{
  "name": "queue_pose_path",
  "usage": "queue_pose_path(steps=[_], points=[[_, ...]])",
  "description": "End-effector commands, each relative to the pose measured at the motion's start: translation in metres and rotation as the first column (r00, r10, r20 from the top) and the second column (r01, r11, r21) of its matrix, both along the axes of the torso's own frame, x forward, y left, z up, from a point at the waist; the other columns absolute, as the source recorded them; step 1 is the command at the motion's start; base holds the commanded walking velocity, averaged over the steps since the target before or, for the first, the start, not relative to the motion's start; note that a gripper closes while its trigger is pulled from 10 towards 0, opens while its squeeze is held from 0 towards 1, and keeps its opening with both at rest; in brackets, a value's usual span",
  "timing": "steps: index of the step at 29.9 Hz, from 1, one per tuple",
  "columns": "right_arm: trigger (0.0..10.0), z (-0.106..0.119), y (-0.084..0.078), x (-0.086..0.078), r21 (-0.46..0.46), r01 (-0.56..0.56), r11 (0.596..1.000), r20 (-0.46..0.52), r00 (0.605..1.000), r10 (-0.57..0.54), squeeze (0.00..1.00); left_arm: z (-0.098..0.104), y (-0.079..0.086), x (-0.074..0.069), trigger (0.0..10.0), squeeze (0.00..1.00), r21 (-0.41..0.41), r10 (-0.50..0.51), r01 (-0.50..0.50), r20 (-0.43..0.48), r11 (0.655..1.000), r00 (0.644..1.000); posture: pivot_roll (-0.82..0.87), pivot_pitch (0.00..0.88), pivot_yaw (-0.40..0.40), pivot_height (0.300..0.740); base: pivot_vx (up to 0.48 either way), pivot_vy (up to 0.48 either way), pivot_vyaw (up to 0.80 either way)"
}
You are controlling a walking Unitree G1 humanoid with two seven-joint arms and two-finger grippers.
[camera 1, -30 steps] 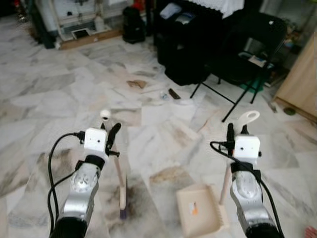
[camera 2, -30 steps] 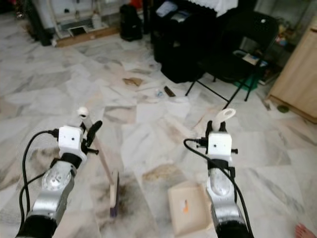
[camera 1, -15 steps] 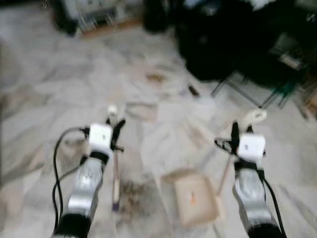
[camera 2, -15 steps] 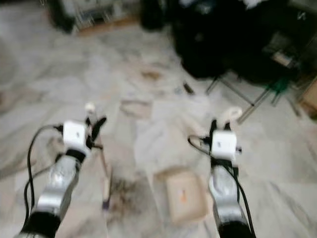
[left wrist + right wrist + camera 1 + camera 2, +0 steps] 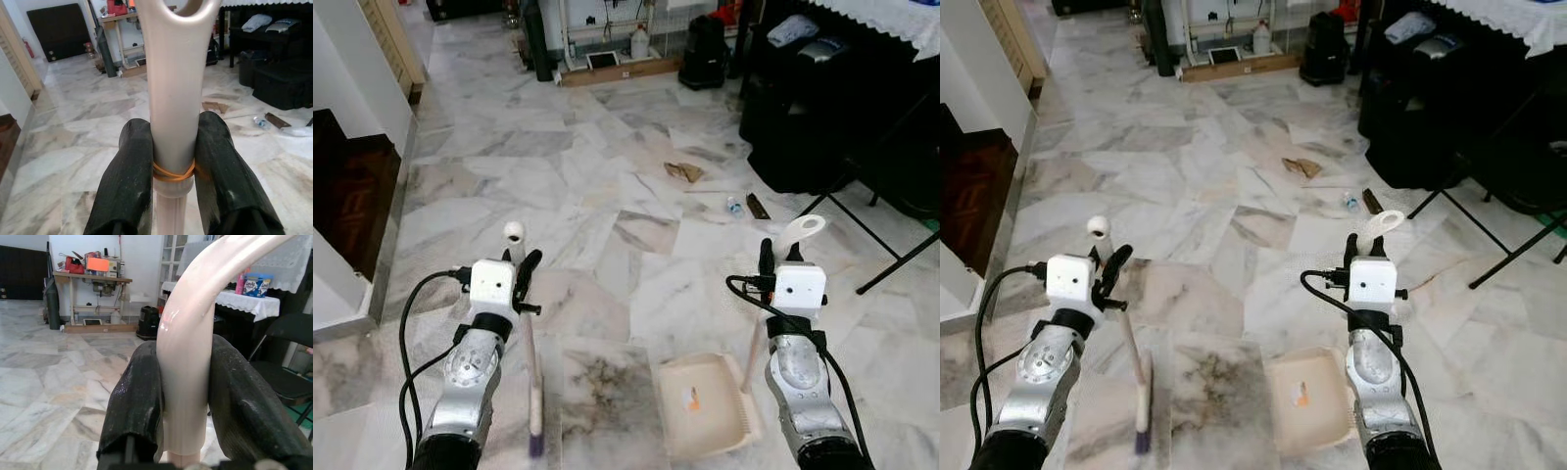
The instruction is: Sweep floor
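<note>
1. The left tool (image 5: pixel 174 161) is clenched on the pale broom (image 5: pixel 530 367) handle, one black finger (image 5: pixel 128 181) on each side, just above an orange rubber band (image 5: pixel 172 172) on the handle.
2. The broom stands nearly upright; its purple-tipped bristles rest on the marble floor (image 5: pixel 607 186) in front of the left arm.
3. The right tool (image 5: pixel 183 396) is clenched on the curved cream handle of the dustpan (image 5: pixel 705 403), which shows between its two fingers (image 5: pixel 134 401).
4. The dustpan sits flat on the floor between the two arms, nearer the right one, with a small orange-and-white label (image 5: pixel 691 397) inside.
5. Farther ahead on the floor lie a brown scrap (image 5: pixel 684 172), a small plastic bottle (image 5: pixel 733 206) and a dark flat piece (image 5: pixel 757 206), near a black folding chair (image 5: pixel 891 196).
6. A dark stain marks the tile (image 5: pixel 602 377) between broom and dustpan.
</note>
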State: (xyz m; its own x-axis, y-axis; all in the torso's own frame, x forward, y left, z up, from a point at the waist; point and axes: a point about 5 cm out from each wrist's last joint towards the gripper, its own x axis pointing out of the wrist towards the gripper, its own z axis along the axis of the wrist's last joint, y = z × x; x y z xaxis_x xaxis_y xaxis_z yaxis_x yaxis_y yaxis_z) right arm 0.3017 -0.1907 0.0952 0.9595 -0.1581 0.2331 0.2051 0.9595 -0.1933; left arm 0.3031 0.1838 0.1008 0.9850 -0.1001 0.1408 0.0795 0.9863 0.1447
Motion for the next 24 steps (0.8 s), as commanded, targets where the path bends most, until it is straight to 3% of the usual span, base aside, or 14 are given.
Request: queue_pose_path(steps=[1,24], points=[[10.0,0.006,0.001,0.001,0.004,-0.002,1.000,0.027,1.000,0.002,0.00,0.008,0.000,0.002,10.0,0.00,0.007,-0.001,0.000,0.039,1.000,0.999,-0.03,0.057,0.022,0.740,0.000,0.000,0.00],[10.0,-0.006,-0.003,-0.004,0.007,0.016,1.000,-0.013,1.000,-0.016,0.00,-0.006,0.009,-0.003,10.0,0.00,-0.002,0.030,-0.030,-0.008,1.000,1.000,-0.03,0.068,0.021,0.740,0.031,0.000,0.00]])
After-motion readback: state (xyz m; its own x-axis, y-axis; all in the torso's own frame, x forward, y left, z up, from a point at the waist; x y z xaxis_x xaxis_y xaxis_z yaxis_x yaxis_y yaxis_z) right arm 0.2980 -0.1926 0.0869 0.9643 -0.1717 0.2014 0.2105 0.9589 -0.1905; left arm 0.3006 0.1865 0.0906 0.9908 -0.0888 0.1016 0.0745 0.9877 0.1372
